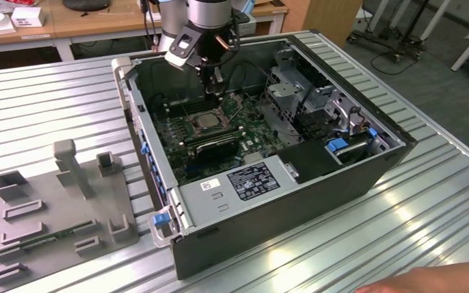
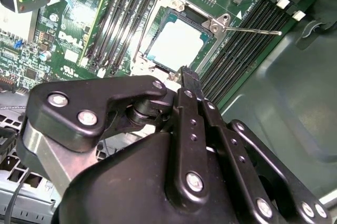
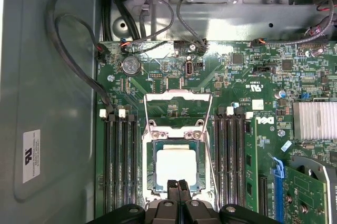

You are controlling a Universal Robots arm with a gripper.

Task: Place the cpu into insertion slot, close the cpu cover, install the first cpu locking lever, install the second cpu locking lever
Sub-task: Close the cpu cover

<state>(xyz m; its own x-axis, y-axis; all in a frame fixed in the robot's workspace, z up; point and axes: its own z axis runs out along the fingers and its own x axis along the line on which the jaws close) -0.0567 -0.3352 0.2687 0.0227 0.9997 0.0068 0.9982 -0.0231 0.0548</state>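
1. We see the black two-fingered hand [image 3: 177, 184] pointing down into the open dark computer case [image 1: 300, 204], its fingertips pressed together on nothing.
2. The small square silvery cpu [image 3: 175, 165] lies flat, face up, in the black-framed insertion slot [image 3: 149, 168], just beside the fingertips.

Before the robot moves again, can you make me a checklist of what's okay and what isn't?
1. The cpu sits in the insertion slot: ok.
2. The cpu cover is down over the chip: not ok, it looks raised.
3. The locking lever is latched: not ok, it sticks out over the memory slots.
4. The gripper is empty: ok, it is shut and holds nothing.
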